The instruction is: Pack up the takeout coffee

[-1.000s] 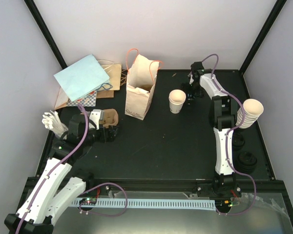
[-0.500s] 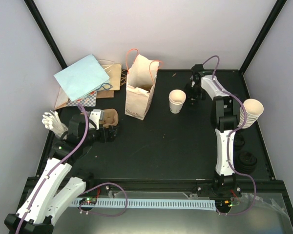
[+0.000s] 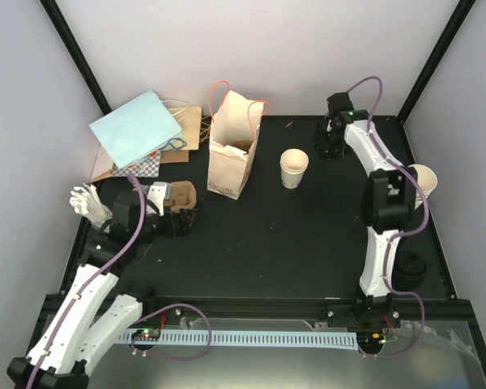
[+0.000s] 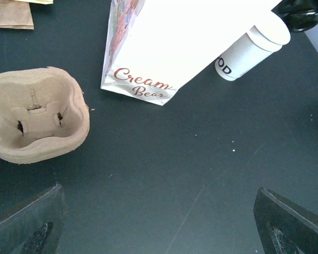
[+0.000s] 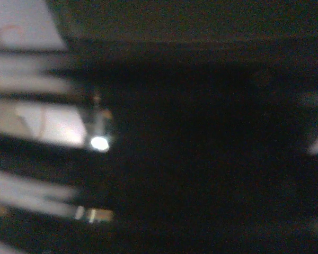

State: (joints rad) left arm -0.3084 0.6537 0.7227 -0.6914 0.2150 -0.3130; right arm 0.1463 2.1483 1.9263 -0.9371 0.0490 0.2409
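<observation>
A cream-white paper coffee cup with no lid stands upright on the black table, right of the printed paper bag. The left wrist view shows that cup beside the bag. My right gripper hangs just right of the cup, near the back edge. Its wrist view is dark and blurred, so its jaws do not show. My left gripper stands open and empty next to the brown pulp cup tray; its fingers are spread wide, and the tray lies to their upper left.
A stack of paper cups stands at the right edge, partly behind my right arm. Black lids lie in front of it. A light blue bag and flat brown bags lie at the back left, white cutlery at the left edge.
My right arm has swung back and to the right, drawing its gripper a little away from the cup and covering part of the cup stack. The left arm has not moved.
</observation>
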